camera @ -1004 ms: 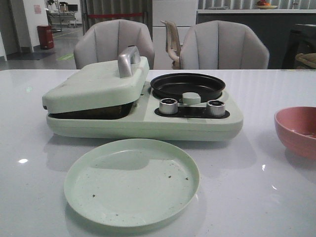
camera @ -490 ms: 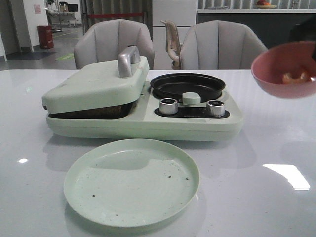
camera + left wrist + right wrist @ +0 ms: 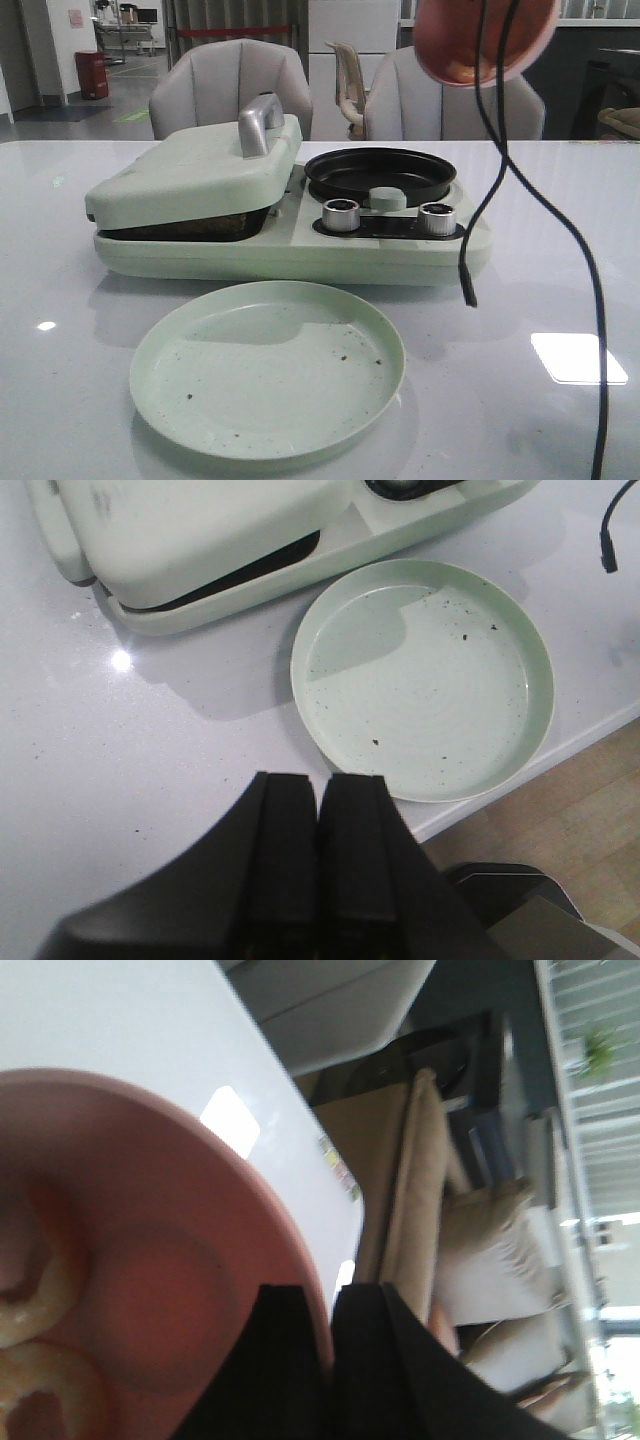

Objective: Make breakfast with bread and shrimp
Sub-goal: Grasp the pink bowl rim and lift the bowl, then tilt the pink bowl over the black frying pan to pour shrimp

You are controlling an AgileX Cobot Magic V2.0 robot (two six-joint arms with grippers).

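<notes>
My right gripper point(image 3: 328, 1292) is shut on the rim of a pink bowl point(image 3: 150, 1250). Pale curled shrimp point(image 3: 28, 1305) lie inside the bowl. In the front view the bowl point(image 3: 487, 40) is held high and tilted, above and behind the right end of the pale green breakfast maker point(image 3: 290, 250). The maker's round black pan point(image 3: 380, 172) is empty. Its lid point(image 3: 195, 165) is down over the left side. The bread is hidden. My left gripper point(image 3: 320, 778) is shut and empty above the table's front edge, near the green plate point(image 3: 420, 680).
The empty green plate point(image 3: 267, 365) lies in front of the maker. A black cable point(image 3: 500, 150) hangs from the right arm down across the maker's right end, and its loose end point(image 3: 468, 285) hangs near the table. Two chairs point(image 3: 455, 90) stand behind the table.
The pink bowl rose from the table at the far right, up and leftward to the top of the front view, and tilted. The black cable now hangs into view.
</notes>
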